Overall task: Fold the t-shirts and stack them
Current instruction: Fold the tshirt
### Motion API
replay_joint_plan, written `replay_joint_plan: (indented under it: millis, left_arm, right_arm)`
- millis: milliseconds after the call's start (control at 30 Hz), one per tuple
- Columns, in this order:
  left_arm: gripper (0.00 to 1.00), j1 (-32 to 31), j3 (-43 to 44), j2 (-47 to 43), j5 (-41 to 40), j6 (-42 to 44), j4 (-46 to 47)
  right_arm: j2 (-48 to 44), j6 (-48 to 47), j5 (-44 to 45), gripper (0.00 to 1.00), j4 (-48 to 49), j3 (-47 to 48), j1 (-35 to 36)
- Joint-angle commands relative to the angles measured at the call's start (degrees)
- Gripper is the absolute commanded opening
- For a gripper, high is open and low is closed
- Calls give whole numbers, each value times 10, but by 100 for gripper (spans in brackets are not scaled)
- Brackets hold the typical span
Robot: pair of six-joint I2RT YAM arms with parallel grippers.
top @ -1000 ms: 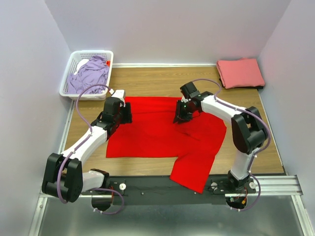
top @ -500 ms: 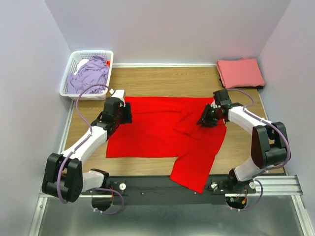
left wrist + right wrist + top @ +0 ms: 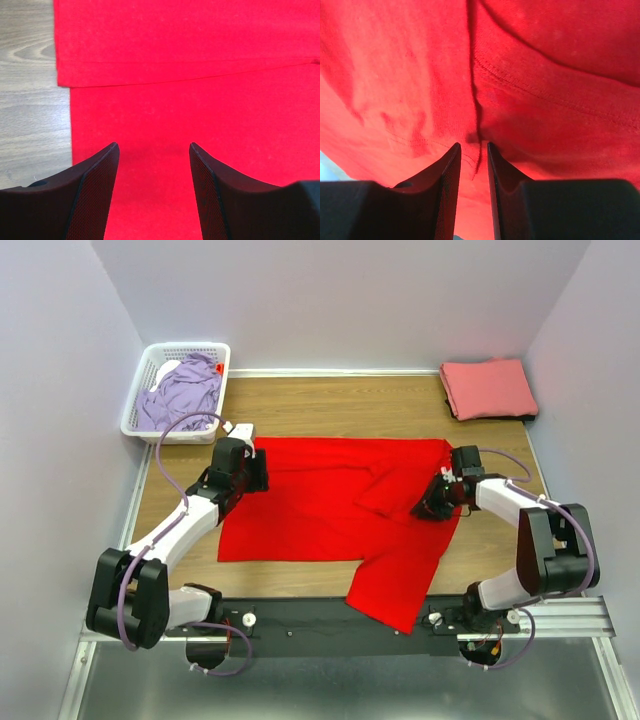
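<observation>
A bright red t-shirt (image 3: 320, 505) lies spread across the table, one part hanging over the near edge. My left gripper (image 3: 256, 473) hovers over its far left corner, open, with flat red cloth (image 3: 200, 100) under its fingers (image 3: 100, 190). My right gripper (image 3: 432, 506) is low at the shirt's right side, its jaws close together on a raised fold of the red cloth (image 3: 479, 115). A folded salmon-pink t-shirt (image 3: 488, 388) sits at the far right corner. A lavender t-shirt (image 3: 180, 390) is bundled in the basket.
The white lattice basket (image 3: 185, 346) stands at the far left corner. Bare wood (image 3: 330, 400) runs along the far side between basket and pink shirt. White walls enclose the table on three sides. A metal rail (image 3: 560, 615) lines the near edge.
My right gripper has travelled from the shirt's middle out to its right side, pulling the red cloth along and spreading it. The left arm has stayed put.
</observation>
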Motion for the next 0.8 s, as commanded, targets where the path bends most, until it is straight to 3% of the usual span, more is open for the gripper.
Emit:
replay_joint_plan:
  millis: [0,100,267,433,667,767]
  left_arm:
    - [66,0,14,3,-5,5,-3]
    - [66,-1,13,2,-6,5,-2]
    - [66,4,18,3,-13,-4,7]
    - [66,19,73,57,-23,-21,9]
    - [66,53,188,197,-28,-22,-8]
    - [66,59,221,239,-19,-22,-14]
  right_arm:
    - [-10,1,48,34,-4,-16,-18]
    - [-25,-8,50,34,-17,2,-19]
    - [-52,-30,74,34,-19,116,-25]
    - [11,-13,50,34,18,209,-82]
    - [136,71,-54,33,197,222,-149]
    - [184,66,-63,31,212,240,-153]
